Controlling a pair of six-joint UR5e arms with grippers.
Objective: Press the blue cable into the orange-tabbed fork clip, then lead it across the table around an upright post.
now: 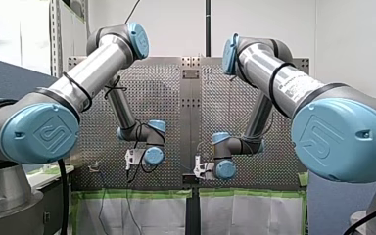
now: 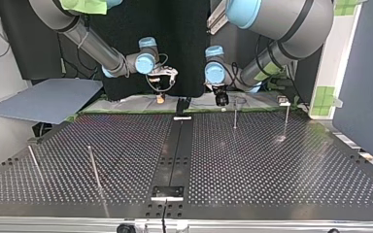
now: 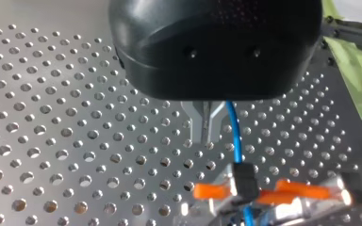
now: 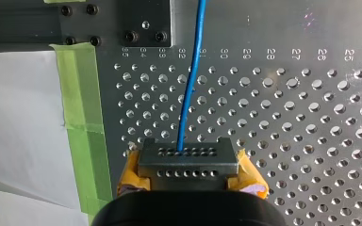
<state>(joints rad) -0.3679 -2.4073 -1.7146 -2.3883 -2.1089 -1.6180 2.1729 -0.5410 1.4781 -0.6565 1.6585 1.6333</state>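
Note:
In the left wrist view my left gripper [image 3: 206, 135] hangs just above the perforated table, its metal fingers shut with nothing visible between them. The blue cable [image 3: 234, 136] runs right beside them, touching the outer side of one finger. It goes down into a black holder [image 3: 245, 180] on the orange-tabbed fork clip [image 3: 211, 190] just ahead. In the right wrist view my right gripper [image 4: 188, 164], with yellow pads [image 4: 133, 173], is shut on the blue cable [image 4: 191, 84], which leads straight ahead over the table. Both grippers [image 2: 220, 99] [image 2: 161, 94] hang at the table's far edge in the top view.
Thin upright posts stand on the table: two near my left gripper [image 2: 235, 116] [image 2: 286, 119] and two at the top view's near left [image 2: 93, 165] [image 2: 34, 162]. Green tape [image 4: 82, 108] lines the table's edge beside my right gripper, with white sheet beyond it.

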